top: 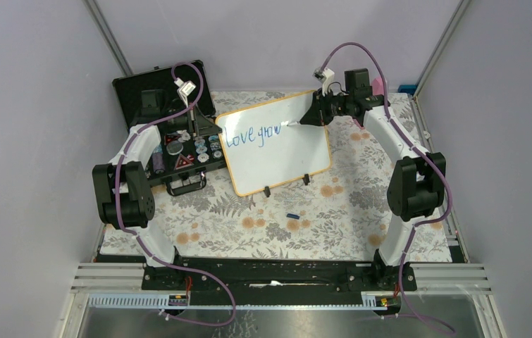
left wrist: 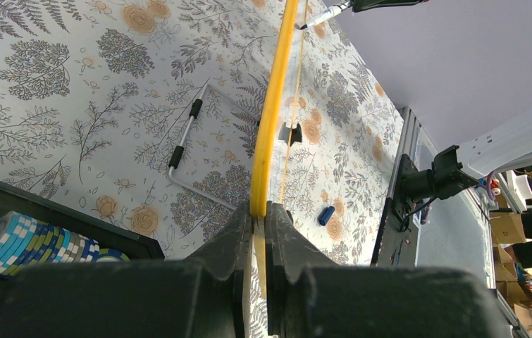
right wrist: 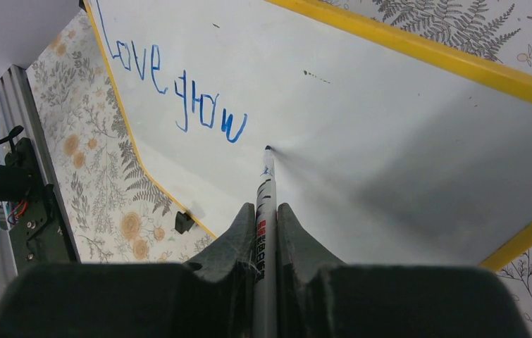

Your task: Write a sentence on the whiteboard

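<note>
Sits on the flowered cloth (top: pixel 333 211), just right of the open black case (top: pixel 171 134): the whiteboard (top: pixel 277 151), turned slightly counterclockwise, with two black feet (top: pixel 266 191) along its near edge. Carries the sentence (top: pixel 252 135) in blue across its upper left, so far only "Love grow".

Pinched at the whiteboard's left yellow rim by the left gripper (left wrist: pixel 259 211), jaws clenched on the edge, one finger on each face.

Above the whiteboard's far right corner, the right gripper (right wrist: pixel 266 211), jaws clamped tight on a marker (right wrist: pixel 266 190). Points toward the writing, tip against the white surface just right of the last "w".

On the cloth in front of the whiteboard's near edge, clearly apart from it, a small blue cap (top: pixel 292 215).

Left of the whiteboard, inside the case, stacks of poker chips (left wrist: pixel 30 239).
</note>
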Controlling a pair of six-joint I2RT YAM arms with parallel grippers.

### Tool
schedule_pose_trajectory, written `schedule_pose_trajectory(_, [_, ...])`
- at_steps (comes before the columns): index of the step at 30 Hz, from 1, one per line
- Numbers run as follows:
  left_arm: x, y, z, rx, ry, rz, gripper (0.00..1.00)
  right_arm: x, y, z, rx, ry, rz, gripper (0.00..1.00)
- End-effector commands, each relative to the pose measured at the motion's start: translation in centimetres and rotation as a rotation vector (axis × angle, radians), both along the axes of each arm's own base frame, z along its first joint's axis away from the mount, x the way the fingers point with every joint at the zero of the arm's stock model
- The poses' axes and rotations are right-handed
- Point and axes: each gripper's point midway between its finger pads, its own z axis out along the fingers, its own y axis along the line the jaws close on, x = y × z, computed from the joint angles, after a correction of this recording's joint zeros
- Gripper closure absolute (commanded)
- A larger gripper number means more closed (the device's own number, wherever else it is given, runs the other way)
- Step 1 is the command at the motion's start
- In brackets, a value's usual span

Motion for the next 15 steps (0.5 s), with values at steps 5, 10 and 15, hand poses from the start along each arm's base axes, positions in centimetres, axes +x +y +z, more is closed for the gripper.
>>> schedule_pose_trajectory(5, [-0.08,-0.52,1.66,0.027,-0.103,-0.016,1.0,0.37,0.76,3.09,0.045,-0.075,0.025,1.0])
schedule_pose_trajectory(10, [-0.05,-0.51,1.72,0.027,-0.106,-0.016,1.0,0.55,0.87,3.35,0.049,-0.078,0.027,1.0])
schedule_pose_trajectory(15, [-0.05,-0.5,1.67,0.028,-0.104,-0.015,1.0,0.51,1.0,3.72,0.055,-0.081,0.03,1.0])
